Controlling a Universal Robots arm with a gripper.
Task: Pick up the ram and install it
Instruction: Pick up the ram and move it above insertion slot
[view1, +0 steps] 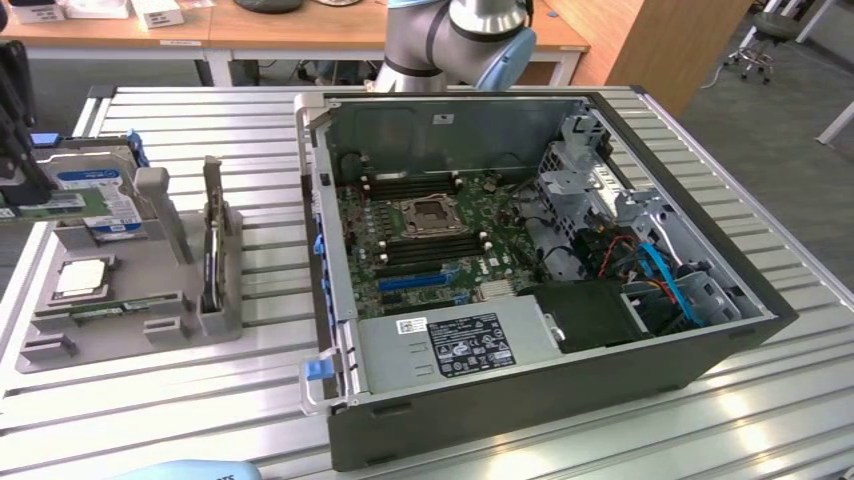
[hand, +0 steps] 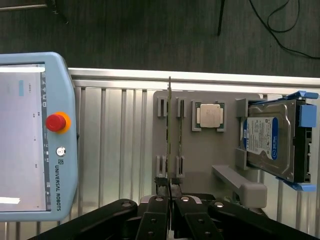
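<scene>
A ribbed metal surface (view1: 160, 420) of pale slats runs across the scene. Behind it stands a light wooden desk (view1: 267, 35) on white legs, with white boxes (view1: 160, 12) on top. To the exterior view's right a tall wooden panel (view1: 667, 40) rises, perhaps the side of a cabinet. Beyond it lies grey floor (view1: 787, 110), where a dark swivel chair (view1: 763, 40) stands on castors. In the wrist view, black cables (hand: 280, 30) trail over the floor past the surface's edge. The light is even and soft.
</scene>
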